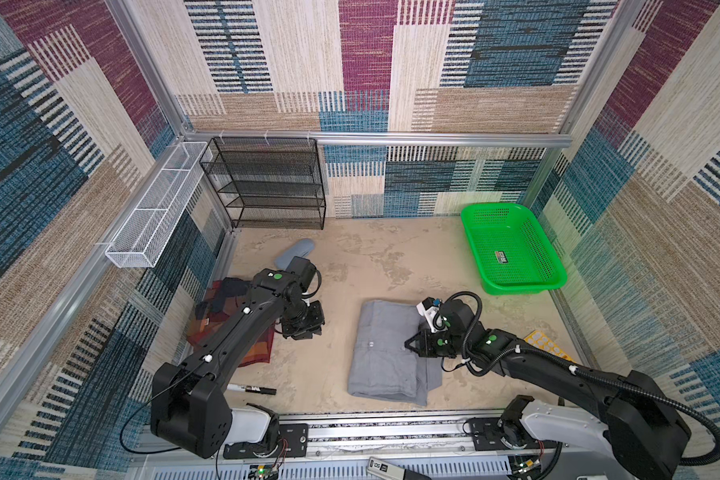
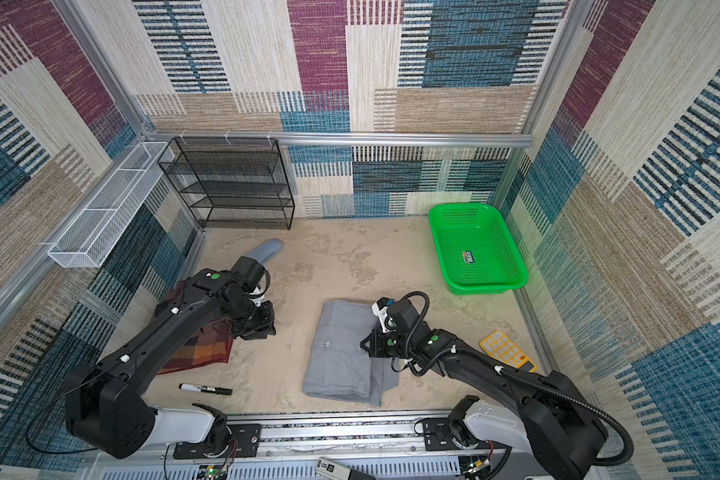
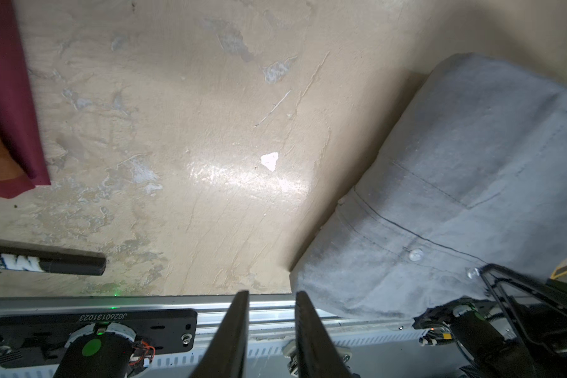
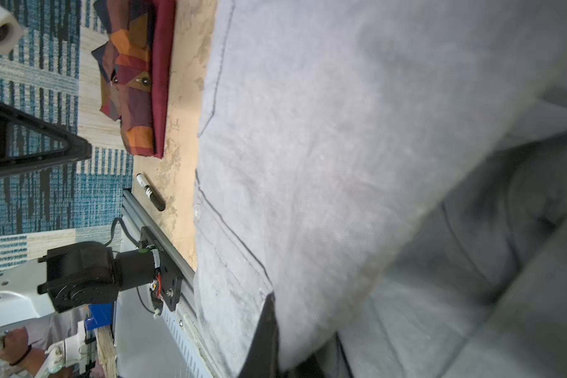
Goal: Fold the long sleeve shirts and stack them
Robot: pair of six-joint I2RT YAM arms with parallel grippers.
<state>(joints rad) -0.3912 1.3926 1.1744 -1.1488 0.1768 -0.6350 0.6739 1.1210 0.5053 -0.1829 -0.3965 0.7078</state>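
Patchwork carpet in blue, maroon and beige lines the walls around a mottled beige bench point(image 1: 350, 266). Much of the patchwork plaid shirt in maroon, orange and navy point(image 2: 208, 349) is hidden under the left arm; it lies folded at the left edge of the bench. A small blue-grey oblong case point(image 1: 296, 251) behind it is partly covered by that arm's wrist. The right arm hides most of a yellow keypad calculator point(image 1: 547, 345) in a top view. A black marker with a white label point(image 2: 204, 389) lies near the front rail.

The plain grey collared cloth shirt point(image 1: 385, 357) lies folded into an oblong in the middle front of the bench. The right end effector point(image 1: 408, 344) sits at its right edge, pressed together on a fold of the grey cloth, which fills the blurred right wrist view. The left end effector point(image 3: 271, 294) is slightly spread with nothing between its fingers, above bare bench between the two shirts.

A green perforated plastic basket point(image 1: 516, 286) at the back right holds a small printed sticker. A black mesh shelf rack point(image 1: 267, 183) stands at the back left, with a white wire trough point(image 1: 154, 212) on the left wall.
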